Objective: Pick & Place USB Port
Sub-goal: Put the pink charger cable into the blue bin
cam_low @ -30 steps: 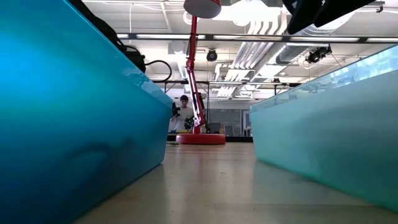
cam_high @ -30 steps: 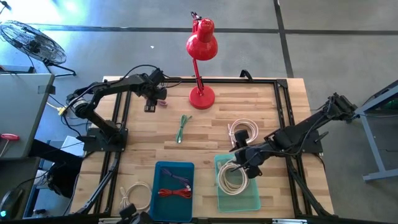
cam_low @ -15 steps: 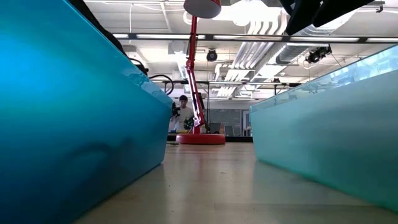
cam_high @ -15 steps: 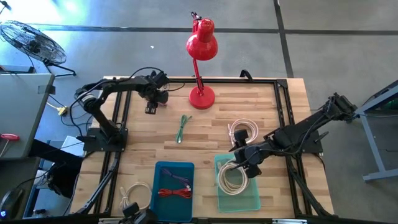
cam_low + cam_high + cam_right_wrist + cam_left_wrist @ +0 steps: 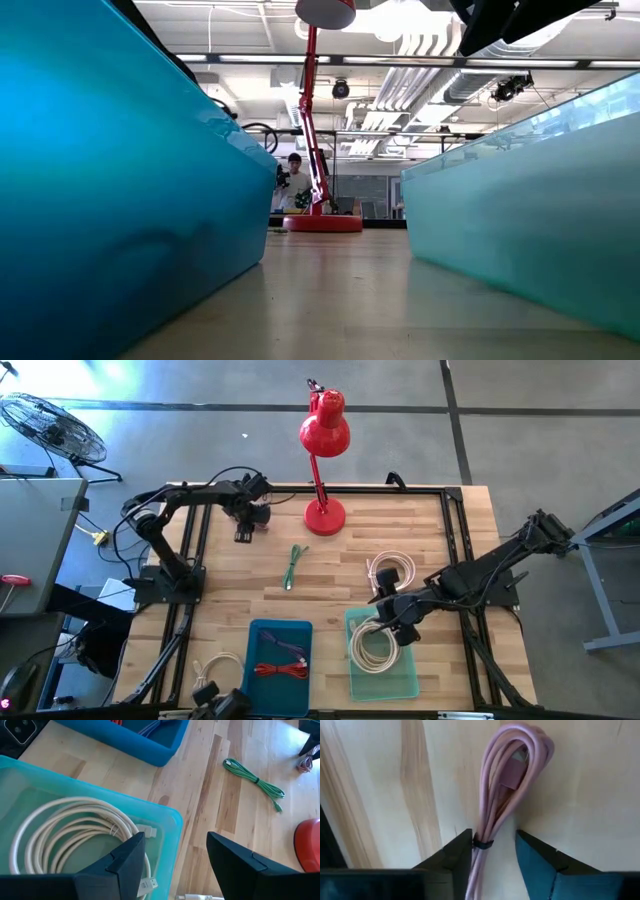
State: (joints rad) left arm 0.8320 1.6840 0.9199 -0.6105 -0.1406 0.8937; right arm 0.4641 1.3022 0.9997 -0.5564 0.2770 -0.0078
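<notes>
A pink coiled USB cable [image 5: 510, 775] bound with a black tie lies flat on the wood near the table's far left [image 5: 263, 524]. My left gripper [image 5: 493, 837] is over it [image 5: 247, 525], pointing down and open, one finger on either side of the tied end. My right gripper [image 5: 175, 842] is open and hovers above the far rim of the teal bin [image 5: 170, 815], touching nothing [image 5: 395, 622]. A white cable coil [image 5: 65, 830] lies in that bin. My left gripper comes from above with its fingers across the pink cable's tied end [image 5: 482, 843]. One fingertip [image 5: 462, 847] stands right against the black tie. Whether it touches the cable, I cannot tell. The cable lies flat on the table.
A blue bin [image 5: 280, 626] holding a red cable [image 5: 280, 670] sits left of the teal bin [image 5: 385, 682]. A green cable [image 5: 293, 565] and a white cable [image 5: 390, 572] lie mid-table; another white cable [image 5: 215, 672] is near left. The red lamp's base [image 5: 323, 515] stands at the far edge.
My left arm has shifted its pose, and its gripper has moved a little down and toward the pink cable. The right arm has kept still.
</notes>
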